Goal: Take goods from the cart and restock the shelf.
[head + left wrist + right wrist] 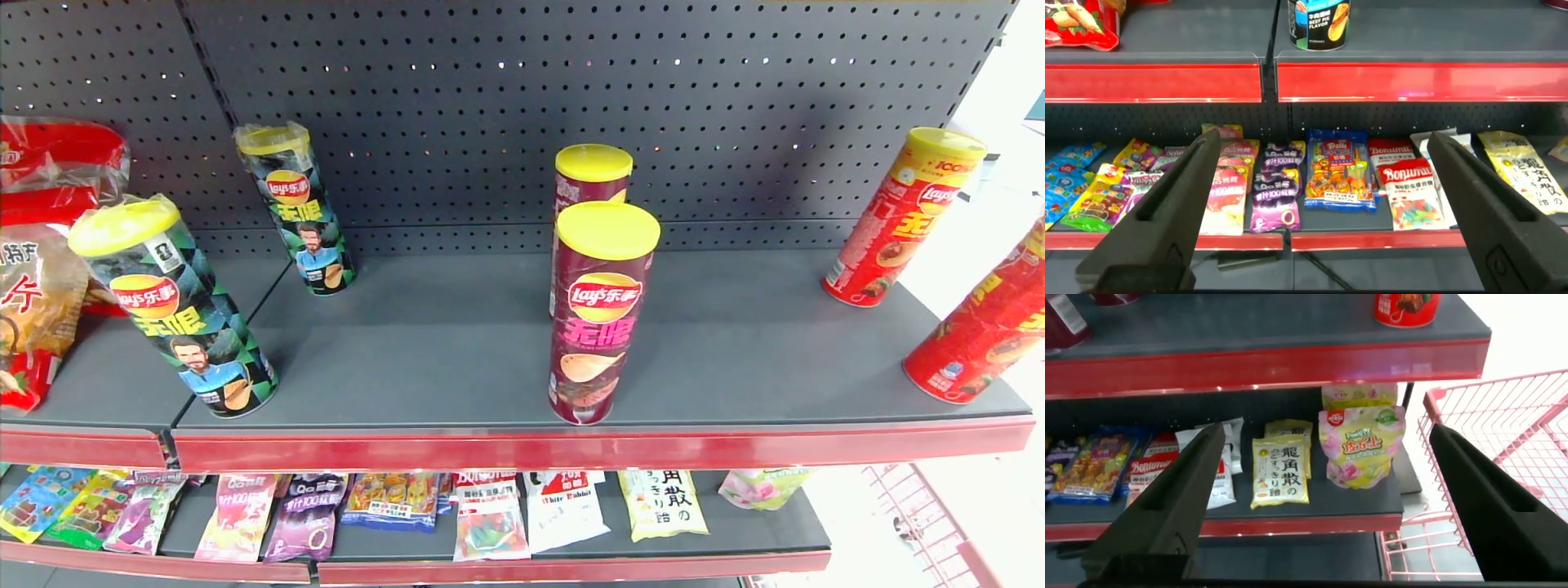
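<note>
Left gripper (1323, 137) and right gripper (1327, 431), both wide and empty, face the lower tier, the cart (1494, 381) beside the right one; a rising arm might clip the shelf lip (604, 449), toppling the centre-frame purple can (602, 314).

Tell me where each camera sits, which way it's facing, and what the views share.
Head: up high, looking down on the top shelf and its chip cans.
Left wrist: low, facing the snack bags on the lower shelf, framed by the open left gripper.
Right wrist: low, facing that shelf's right end and the cart, with the open right gripper in front.
Shared: the yellow bag shows in all three.
</note>
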{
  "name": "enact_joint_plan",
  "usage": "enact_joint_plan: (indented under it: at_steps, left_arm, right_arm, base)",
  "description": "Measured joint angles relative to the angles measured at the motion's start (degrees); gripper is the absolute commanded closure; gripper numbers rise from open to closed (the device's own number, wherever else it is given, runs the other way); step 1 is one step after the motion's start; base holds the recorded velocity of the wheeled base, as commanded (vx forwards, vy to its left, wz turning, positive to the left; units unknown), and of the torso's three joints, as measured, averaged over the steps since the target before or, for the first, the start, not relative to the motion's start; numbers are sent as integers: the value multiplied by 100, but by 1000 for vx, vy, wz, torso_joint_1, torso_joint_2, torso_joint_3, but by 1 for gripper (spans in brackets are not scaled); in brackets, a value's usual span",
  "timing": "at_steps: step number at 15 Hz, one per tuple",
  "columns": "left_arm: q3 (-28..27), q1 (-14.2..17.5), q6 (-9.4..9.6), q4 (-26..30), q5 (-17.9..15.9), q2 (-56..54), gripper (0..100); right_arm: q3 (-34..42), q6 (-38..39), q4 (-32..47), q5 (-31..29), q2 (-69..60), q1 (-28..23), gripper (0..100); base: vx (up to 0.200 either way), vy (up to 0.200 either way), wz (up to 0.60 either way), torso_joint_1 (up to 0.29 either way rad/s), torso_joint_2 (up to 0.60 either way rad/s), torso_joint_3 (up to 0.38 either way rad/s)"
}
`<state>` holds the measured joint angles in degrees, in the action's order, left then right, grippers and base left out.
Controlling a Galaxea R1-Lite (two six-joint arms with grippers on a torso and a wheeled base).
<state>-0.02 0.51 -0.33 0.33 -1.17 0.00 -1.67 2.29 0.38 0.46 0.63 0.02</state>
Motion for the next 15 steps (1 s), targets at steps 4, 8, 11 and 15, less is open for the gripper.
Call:
enact_joint_plan:
  at_steps: [4, 8, 11, 15]
  left_arm:
    - [2, 0, 0, 0, 2, 0, 0]
    - [2, 0, 0, 0, 2, 0, 0]
    - [2, 0, 1, 0, 0, 0, 0]
    - [2, 0, 0, 0, 2, 0, 0]
  right_arm:
    - [-983, 332, 17, 38, 1309, 352, 0]
    - [-1538, 347, 11, -100, 3327, 1296, 0]
    - [-2100, 369, -122, -234, 4771, 1725, 0]
    - [-3029, 375, -883, -391, 6383, 2061, 0]
  base:
    - [0, 0, 0, 0, 0, 0]
    - [0, 0, 0, 0, 0, 0]
    - [0, 0, 0, 0, 0, 0]
    - [0, 0, 0, 0, 0, 0]
